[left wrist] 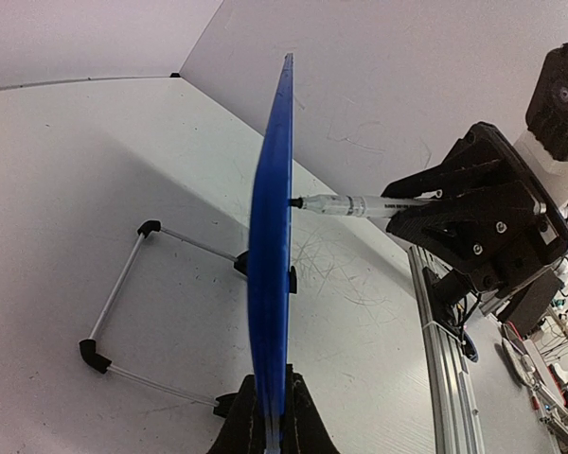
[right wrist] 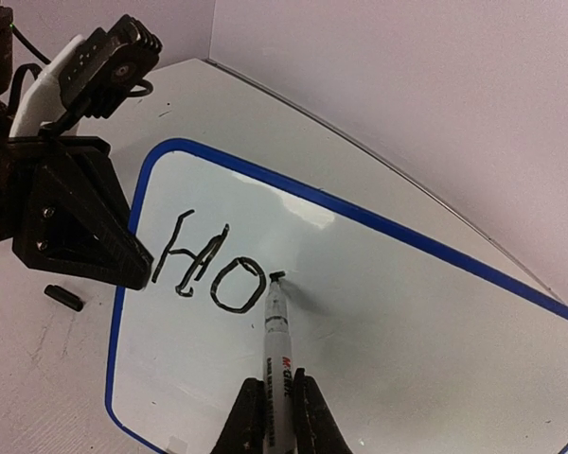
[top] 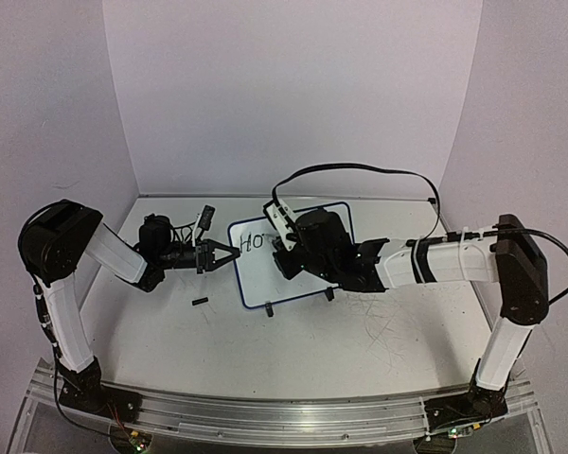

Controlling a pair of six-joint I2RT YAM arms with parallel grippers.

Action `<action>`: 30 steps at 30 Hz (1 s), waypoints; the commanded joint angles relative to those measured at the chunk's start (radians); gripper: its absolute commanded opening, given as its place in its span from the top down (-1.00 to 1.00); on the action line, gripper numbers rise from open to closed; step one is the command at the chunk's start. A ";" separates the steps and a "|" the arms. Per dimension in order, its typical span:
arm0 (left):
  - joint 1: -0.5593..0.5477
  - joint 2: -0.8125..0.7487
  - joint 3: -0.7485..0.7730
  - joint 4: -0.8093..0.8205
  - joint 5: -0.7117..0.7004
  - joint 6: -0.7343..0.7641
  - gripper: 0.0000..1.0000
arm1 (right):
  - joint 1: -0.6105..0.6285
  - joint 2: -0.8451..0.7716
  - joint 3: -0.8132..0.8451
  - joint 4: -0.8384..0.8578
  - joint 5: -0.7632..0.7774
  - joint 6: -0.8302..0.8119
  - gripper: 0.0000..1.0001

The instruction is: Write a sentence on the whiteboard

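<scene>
Jaws of the right gripper (right wrist: 275,416) are pressed onto the barrel of a slim marker (right wrist: 276,331), its black nib touching the whiteboard (right wrist: 379,312) just right of the hand-drawn letters "HO" (right wrist: 208,270). A small black cap (top: 200,303) lies loose on the white worktop (top: 360,350) near the board's front-left corner. The left gripper (left wrist: 270,407) meets the board from the opposite side, its jaws clamped over the blue rim at the left edge, clear of the writing. The board stands propped between the two arms toward the far half of the worktop, and a thin wire stand (left wrist: 123,288) with black corner caps reaches out behind it.

Seen edge-on the panel is very thin, so it is probably light and stiff, with a glossy face that offers little purchase. On such slender legs it would likely slide or tip under pen pressure. The rim looks the sound place to hold it, opposite the nib's push.
</scene>
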 commanded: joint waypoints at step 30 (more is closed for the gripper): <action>-0.016 0.000 0.009 -0.082 -0.013 0.059 1.00 | 0.036 -0.021 -0.050 -0.041 -0.030 0.092 1.00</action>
